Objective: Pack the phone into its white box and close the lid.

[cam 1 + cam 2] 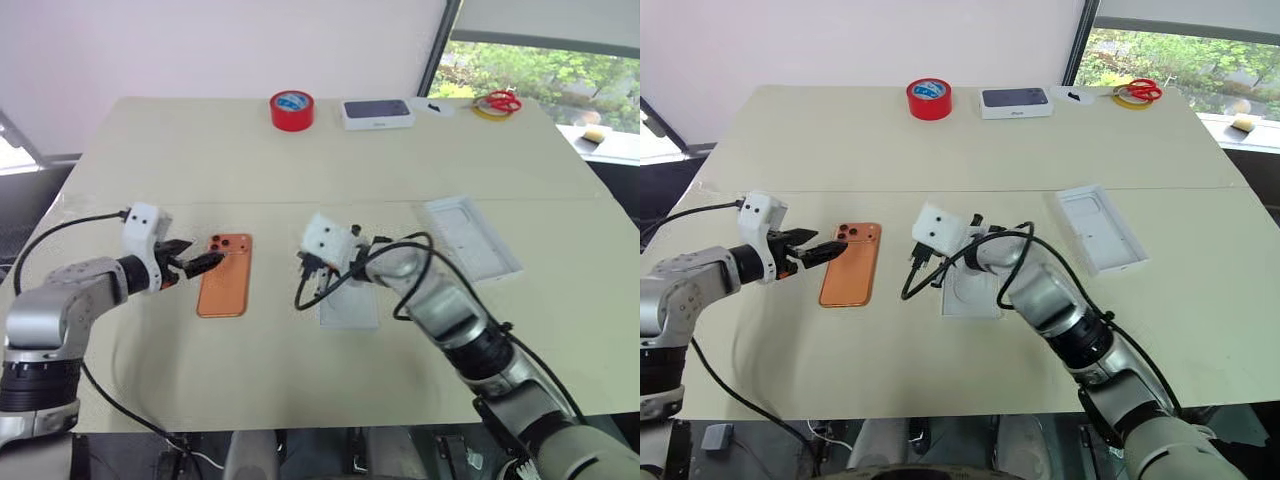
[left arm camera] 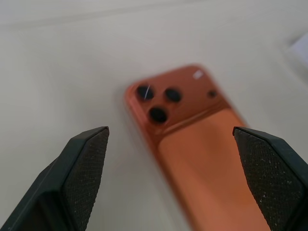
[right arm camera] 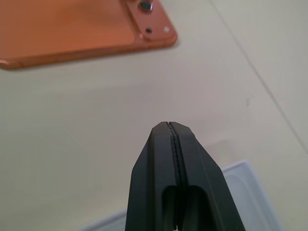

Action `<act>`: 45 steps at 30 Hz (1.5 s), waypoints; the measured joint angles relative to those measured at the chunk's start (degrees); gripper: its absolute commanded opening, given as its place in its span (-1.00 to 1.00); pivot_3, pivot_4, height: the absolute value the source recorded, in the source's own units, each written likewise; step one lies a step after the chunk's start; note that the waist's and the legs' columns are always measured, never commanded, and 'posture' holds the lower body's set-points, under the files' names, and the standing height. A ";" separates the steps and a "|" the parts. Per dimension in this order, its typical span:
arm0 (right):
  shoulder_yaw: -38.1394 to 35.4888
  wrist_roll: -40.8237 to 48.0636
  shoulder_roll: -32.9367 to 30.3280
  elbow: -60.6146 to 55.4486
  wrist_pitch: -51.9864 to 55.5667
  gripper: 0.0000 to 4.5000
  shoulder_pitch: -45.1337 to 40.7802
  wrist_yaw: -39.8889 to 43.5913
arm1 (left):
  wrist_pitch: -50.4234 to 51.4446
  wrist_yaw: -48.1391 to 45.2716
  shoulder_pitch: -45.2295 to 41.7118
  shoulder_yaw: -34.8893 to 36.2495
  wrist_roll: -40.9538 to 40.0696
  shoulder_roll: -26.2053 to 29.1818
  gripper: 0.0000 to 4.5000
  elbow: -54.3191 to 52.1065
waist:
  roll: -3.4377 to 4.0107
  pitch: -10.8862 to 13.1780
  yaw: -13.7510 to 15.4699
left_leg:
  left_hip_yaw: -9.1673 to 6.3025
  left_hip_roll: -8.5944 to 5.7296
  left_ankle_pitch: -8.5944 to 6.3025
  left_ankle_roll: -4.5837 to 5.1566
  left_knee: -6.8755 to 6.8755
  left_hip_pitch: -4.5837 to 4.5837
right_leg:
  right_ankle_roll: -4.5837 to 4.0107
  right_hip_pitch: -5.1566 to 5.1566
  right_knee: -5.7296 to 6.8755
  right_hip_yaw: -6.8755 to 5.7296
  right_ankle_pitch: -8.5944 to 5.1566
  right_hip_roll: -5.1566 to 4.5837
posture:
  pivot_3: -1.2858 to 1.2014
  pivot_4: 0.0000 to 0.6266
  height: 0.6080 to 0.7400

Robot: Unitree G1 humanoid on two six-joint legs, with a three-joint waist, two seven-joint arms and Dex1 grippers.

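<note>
Phone (image 1: 224,275), a flat copper-orange slab with rounded corners, lies back-up on the cream bench (image 1: 300,160), left of centre, its long axis running away from the robot and the lens cluster at the far end. It looks stiff, smooth and likely slippery (glass, so fragile too); I'd pinch it across the narrow width at the long edges. Left tool (image 1: 192,259) has its fingers spread wide just beside the lens corner, touching nothing. Right tool (image 3: 172,126), fingers pressed together, hovers over a thin white insert (image 1: 971,291). Farther right lies a shallow white cardboard tray (image 1: 470,236).
</note>
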 measured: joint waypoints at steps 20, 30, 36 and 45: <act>8.34 -5.75 1.68 8.24 -4.08 -1.00 -3.17 4.79 | 20.22 2.68 0.15 0.25 -6.39 -6.31 0.98 -12.25 | 0.10 -0.23 0.24 | 0.00 -0.07 0.04 -0.09 -0.02 0.29 | 0.03 0.22 0.08 0.09 -0.03 -0.09 | 0.03 -0.52 0.85; 8.29 -7.48 1.42 7.42 -4.38 -1.00 -2.28 5.74 | 27.28 4.01 -1.72 0.56 -8.75 -12.46 0.98 -14.77 | 0.10 -0.23 0.23 | -0.11 -0.13 -0.06 0.07 -0.09 0.70 | 0.06 0.41 0.07 0.10 -0.07 -0.19 | 0.03 -0.52 0.85; 7.94 -8.18 1.46 7.29 -4.33 -1.00 -1.94 5.87 | 29.21 4.09 -2.71 1.32 -8.75 -13.49 0.98 -14.32 | 0.09 -0.23 0.23 | -0.13 -0.13 -0.09 0.10 -0.08 0.73 | 0.06 0.40 0.05 0.10 -0.07 -0.19 | 0.03 -0.52 0.85; 6.42 -9.17 1.45 7.25 -3.36 -1.00 -1.30 5.78 | 33.62 4.11 -3.99 4.44 -8.96 -17.81 0.98 -14.28 | 0.09 -0.23 0.24 | -0.15 -0.15 -0.09 0.10 -0.08 0.72 | 0.06 0.45 0.05 0.09 -0.07 -0.20 | 0.03 -0.52 0.85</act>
